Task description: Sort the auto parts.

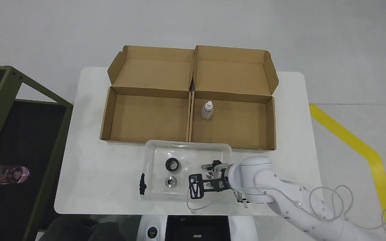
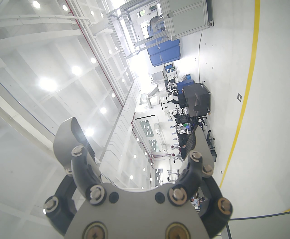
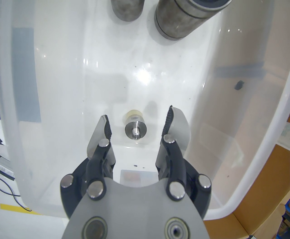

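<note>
the small metal fitting, pale-capped at its far end, lies on the floor of the clear plastic bin, close to the end wall on the right arm's side. the right gripper hangs low over it with its jaws spread. 1 finger is on each side of the fitting, roughly centred, neither touching, and nothing is gripped. the left gripper is likewise spread and empty, aimed out across the room, away from the work.

as i judge it, the fitting is round and small on a slick floor. closing pads could roll it or squirt it out instead of pinching it, and a pinch on the narrow stem would be weak. coming down too far would press the fingertips on the floor and might shove the light bin across the table.

the end wall just behind the gripper leaves little room to back off low, but straight up looks free. ahead, a wide grey cylinder and a narrower one stand well apart from the fitting. past the bin's far rim sit 2 open cardboard boxes, the left box and the right box. the right box holds a small white bottle. a carry there has to clear both the bin rim and the box's front wall.
</note>
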